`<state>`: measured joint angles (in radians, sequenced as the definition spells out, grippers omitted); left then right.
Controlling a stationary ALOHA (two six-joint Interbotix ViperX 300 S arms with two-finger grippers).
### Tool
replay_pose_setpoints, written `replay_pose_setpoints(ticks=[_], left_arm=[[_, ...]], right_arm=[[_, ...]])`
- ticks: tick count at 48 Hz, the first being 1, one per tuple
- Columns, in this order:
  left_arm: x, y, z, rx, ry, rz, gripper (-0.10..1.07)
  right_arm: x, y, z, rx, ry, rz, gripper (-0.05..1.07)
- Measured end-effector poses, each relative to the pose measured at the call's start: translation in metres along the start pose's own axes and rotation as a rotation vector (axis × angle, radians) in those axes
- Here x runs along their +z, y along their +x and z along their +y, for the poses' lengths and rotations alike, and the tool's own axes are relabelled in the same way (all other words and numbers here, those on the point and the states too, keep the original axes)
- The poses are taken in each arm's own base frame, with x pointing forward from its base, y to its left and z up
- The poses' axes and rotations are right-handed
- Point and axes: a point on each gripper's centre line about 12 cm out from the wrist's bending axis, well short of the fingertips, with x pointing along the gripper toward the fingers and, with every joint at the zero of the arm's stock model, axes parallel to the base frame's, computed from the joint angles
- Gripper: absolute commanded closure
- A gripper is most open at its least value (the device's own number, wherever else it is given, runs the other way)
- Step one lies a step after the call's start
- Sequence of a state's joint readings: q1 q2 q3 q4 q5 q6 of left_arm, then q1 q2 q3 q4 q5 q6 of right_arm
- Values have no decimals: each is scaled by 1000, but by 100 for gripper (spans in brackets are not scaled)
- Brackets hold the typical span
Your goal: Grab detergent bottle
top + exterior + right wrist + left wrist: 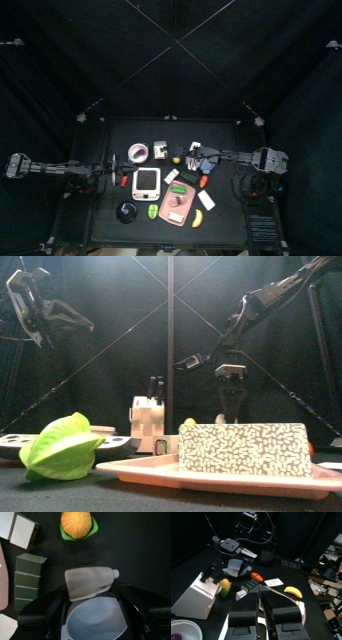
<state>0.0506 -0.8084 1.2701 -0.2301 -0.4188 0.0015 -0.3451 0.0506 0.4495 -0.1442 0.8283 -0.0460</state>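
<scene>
The detergent bottle (90, 583) is pale, with a small cap at one shoulder, and lies on its side on the black table. My right gripper (92, 594) is over it, open, with one jaw on each side of its body. In the left wrist view the bottle (235, 566) shows under the right gripper (230, 552). In the top view the right gripper (201, 158) is at the table's middle right. In the front view the bottle is hidden behind a speckled box. My left gripper (261, 594) is part open and empty, resting at the table's left side (114, 180).
Beside the bottle are a yellow corn cob on green (80, 523), a dark green box (30, 579) and white blocks (23, 529). A white device (147, 181), pink rectangle (181, 203) and pink-rimmed ring (140, 152) lie nearby. A banana (292, 591) lies beyond.
</scene>
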Motion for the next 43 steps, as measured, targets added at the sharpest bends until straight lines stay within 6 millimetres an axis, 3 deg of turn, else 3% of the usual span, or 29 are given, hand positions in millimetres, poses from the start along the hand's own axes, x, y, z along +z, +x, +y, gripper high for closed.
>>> replay_pose_setpoints(ticks=[25,43], left_arm=[[-4,-3,1,-2,3,6,51],[0,-10,-2,-26,21,-24,51]], right_arm=[[2,-5,11,14,-17,-12,27],[13,-10,41,40,-85,-87,27]])
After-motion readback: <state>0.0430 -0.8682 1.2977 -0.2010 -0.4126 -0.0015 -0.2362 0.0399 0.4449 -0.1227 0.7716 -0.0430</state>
